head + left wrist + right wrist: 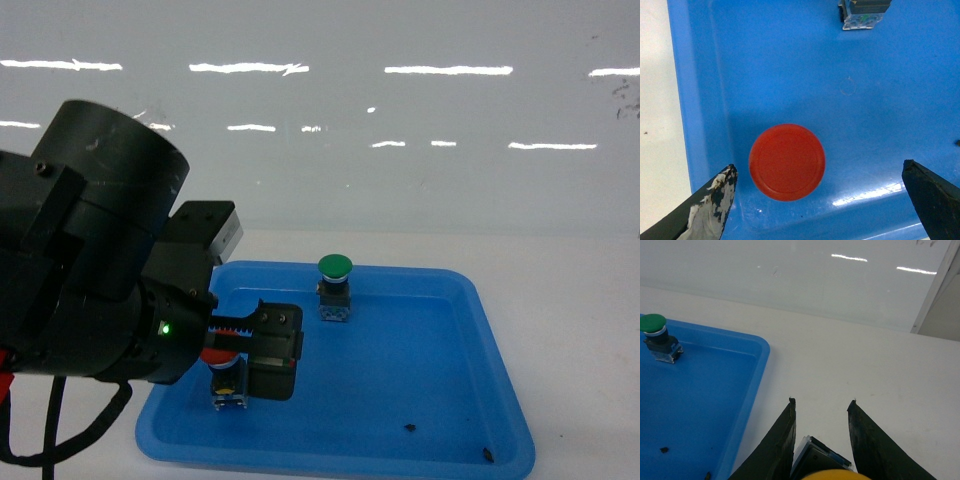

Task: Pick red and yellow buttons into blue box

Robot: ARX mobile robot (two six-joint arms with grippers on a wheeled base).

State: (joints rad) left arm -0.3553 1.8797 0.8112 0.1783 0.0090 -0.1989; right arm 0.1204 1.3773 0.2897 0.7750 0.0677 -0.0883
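The red button (787, 162) stands on its block body in the near left corner of a shallow blue tray (420, 400). My left gripper (820, 200) hangs open straight above it, one finger on each side of the red cap and neither touching it. In the head view the left gripper (252, 345) covers part of the red button (222, 357). My right gripper (822, 402) is shut on the yellow button (832, 474), whose grey-black body shows between the fingers, held above the white table to the right of the tray. The blue box is out of view.
A green-capped button (335, 266) stands at the tray's far middle; its body (862, 12) also shows at the top of the left wrist view. Two small dark specks lie near the tray's front right. The tray rim (747, 405) runs just left of my right gripper. A pale wall rises behind the table.
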